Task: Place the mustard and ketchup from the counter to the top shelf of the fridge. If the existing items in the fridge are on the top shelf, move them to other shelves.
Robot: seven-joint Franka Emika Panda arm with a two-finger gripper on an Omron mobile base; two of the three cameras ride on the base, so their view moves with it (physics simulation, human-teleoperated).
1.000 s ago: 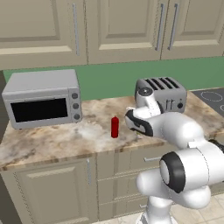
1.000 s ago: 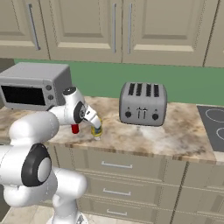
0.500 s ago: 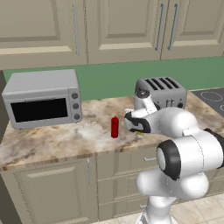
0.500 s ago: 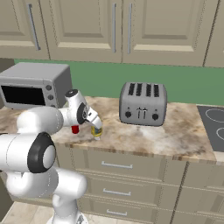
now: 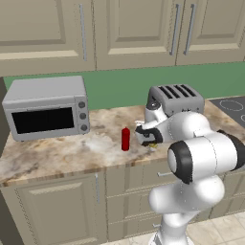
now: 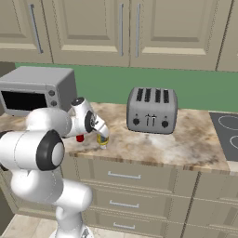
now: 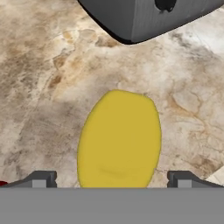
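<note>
The yellow mustard (image 7: pixel 119 140) stands on the marbled counter (image 7: pixel 43 65), seen from above. My gripper (image 7: pixel 111 180) is open, with one fingertip on each side of the bottle and a gap to both. From the left base view the gripper (image 5: pixel 149 139) hangs low over the mustard (image 5: pixel 154 144), which the hand mostly hides. The red ketchup (image 5: pixel 125 139) stands upright just left of it. The right base view shows the mustard (image 6: pixel 102 141) under the gripper (image 6: pixel 102 134) and a bit of ketchup (image 6: pixel 80 138) behind the arm. The fridge and its top shelf are out of view.
A grey toaster (image 5: pixel 175 98) stands behind the bottles, close to the hand. A grey microwave (image 5: pixel 47 107) sits at the counter's (image 5: pixel 57 153) left end. A black cooktop (image 6: pixel 227 135) lies at the right. Cream wall cabinets (image 5: pixel 134 28) hang above.
The hand has sunk a little lower around the mustard and the arm's elbow has swung. Both bottles stand where they were, and the fingers stay wide apart.
</note>
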